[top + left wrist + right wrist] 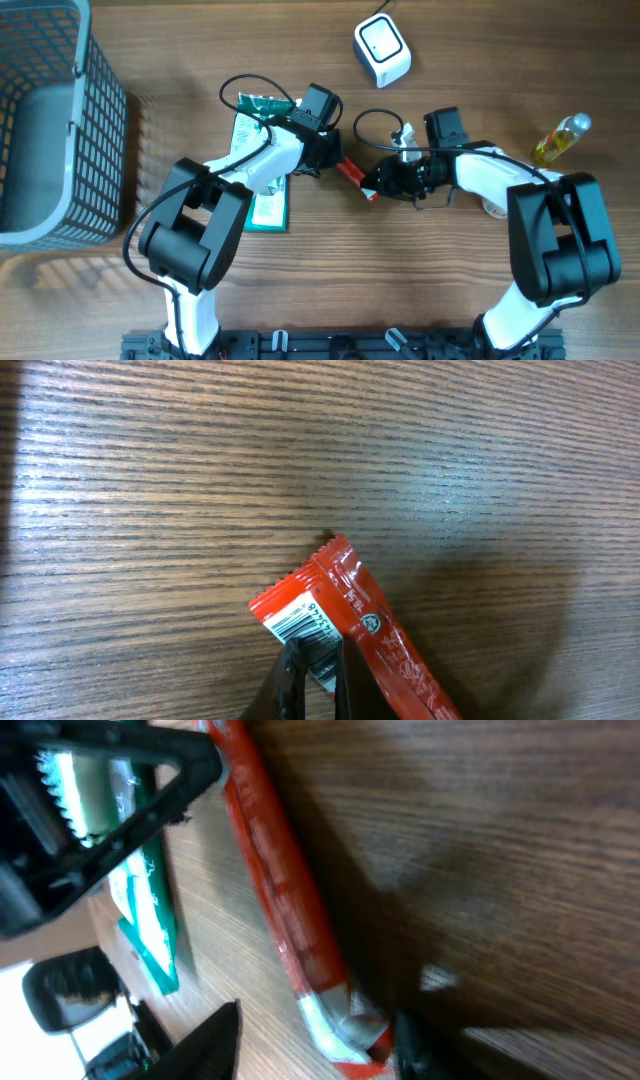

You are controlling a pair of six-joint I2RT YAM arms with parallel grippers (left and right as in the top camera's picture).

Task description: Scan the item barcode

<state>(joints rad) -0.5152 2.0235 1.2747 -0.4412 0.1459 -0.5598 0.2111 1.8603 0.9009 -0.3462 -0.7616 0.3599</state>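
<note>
The item is a long red snack wrapper (pixel 352 172) lying between the two arms at the table's middle. My left gripper (pixel 336 162) is shut on its upper-left end. In the left wrist view the fingers (pixel 296 672) pinch the white barcode patch of the wrapper (pixel 385 645). My right gripper (pixel 373 186) stands around the wrapper's lower-right end. In the right wrist view its jaws (pixel 318 1025) are apart, with the wrapper's (pixel 285 890) white-and-red tail between them and close to the right finger. The white scanner (pixel 382 48) sits at the back, its face up.
A grey wire basket (pixel 100 100) fills the left edge. A green-and-white box (pixel 268 208) lies under the left arm, with a green packet (pixel 262 103) behind it. A yellow bottle (pixel 560 138) lies at the right, and cables loop over both wrists.
</note>
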